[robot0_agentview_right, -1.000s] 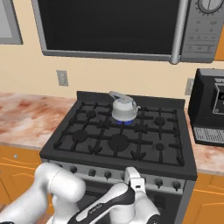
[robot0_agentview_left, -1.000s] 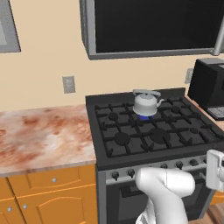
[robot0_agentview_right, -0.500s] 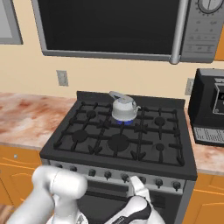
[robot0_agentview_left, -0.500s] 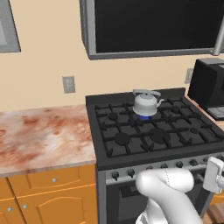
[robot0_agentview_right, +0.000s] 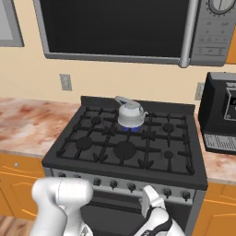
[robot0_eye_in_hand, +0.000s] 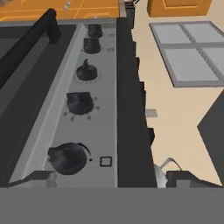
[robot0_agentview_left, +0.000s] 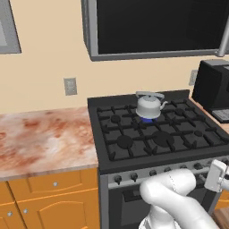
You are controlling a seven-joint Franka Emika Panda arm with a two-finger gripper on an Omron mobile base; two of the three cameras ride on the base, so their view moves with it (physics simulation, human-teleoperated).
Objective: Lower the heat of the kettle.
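Black cast grates cover the stove point(robot0_agentview_left: 156, 138), and from my seat the kettle point(robot0_agentview_left: 149, 106) sits on the rear burner near the middle, over a blue flame point(robot0_agentview_left: 146, 119), just short of the raised back edge. In the right base view the kettle point(robot0_agentview_right: 130, 114) has its spout toward the coffee machine point(robot0_agentview_right: 220, 117), well apart from it. I count one kettle, one coffee machine and one wall outlet point(robot0_agentview_left: 70, 86) left of the stove; a second outlet point(robot0_agentview_right: 199, 91) shows beside the coffee machine.

Along the stove's front panel I count five knobs point(robot0_eye_in_hand: 80, 102) in the hand view, lined up in a row beside the dark oven handle point(robot0_eye_in_hand: 26, 46). The nearest knob point(robot0_eye_in_hand: 68, 158) is large in that view, just above the gripper at the bottom edge. The gripper point(robot0_eye_in_hand: 113, 179) sits just in front of the panel, apart from that knob as far as I can see; its jaws look spread wide, with nothing held.

Marbled countertop point(robot0_agentview_left: 44, 141) runs left of the stove, flush against its edge, above orange cabinets point(robot0_agentview_left: 49, 199). The microwave point(robot0_agentview_right: 120, 30) hangs over the cooktop, with open room between it and the kettle's handle. My arm point(robot0_agentview_right: 62, 203) is low in front of the oven door, below the front lip.
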